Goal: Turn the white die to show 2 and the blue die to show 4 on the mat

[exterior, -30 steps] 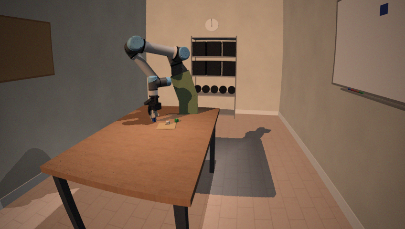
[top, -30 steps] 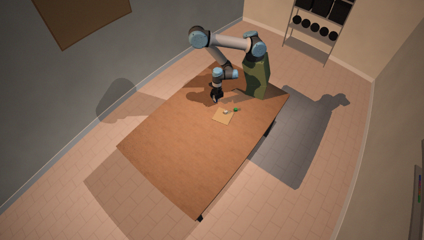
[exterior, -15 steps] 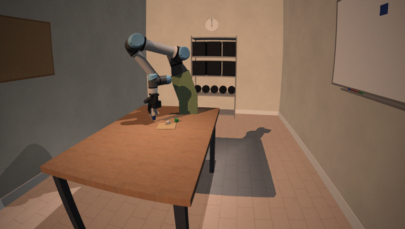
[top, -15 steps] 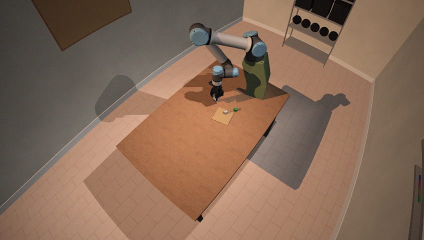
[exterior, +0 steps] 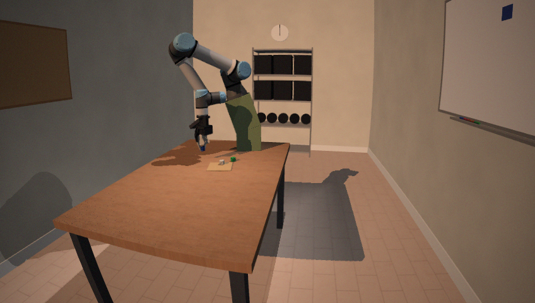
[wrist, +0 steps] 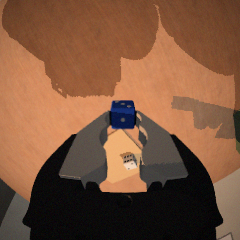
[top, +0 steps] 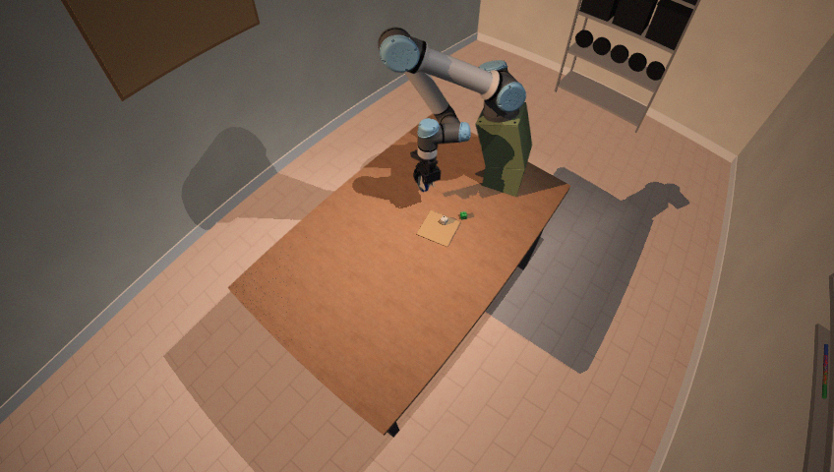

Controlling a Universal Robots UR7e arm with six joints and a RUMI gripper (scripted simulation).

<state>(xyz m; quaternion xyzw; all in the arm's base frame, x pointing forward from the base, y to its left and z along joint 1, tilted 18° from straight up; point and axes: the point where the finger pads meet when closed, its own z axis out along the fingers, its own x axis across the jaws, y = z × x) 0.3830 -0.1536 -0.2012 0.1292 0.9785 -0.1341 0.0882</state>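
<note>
Wrist view: pincer (wrist: 123, 120) pinches blue die (wrist: 123, 114) above mat (wrist: 121, 160), white die (wrist: 129, 161).

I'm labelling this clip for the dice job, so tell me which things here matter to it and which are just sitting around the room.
Part of the job:
- blue die, gripped in the hand above the table
- white die, on the mat
- mat
- green die, beside the mat, to be left alone

Just around:
- shelf rack
- whiteboard
- wall clock
- corkboard
</note>
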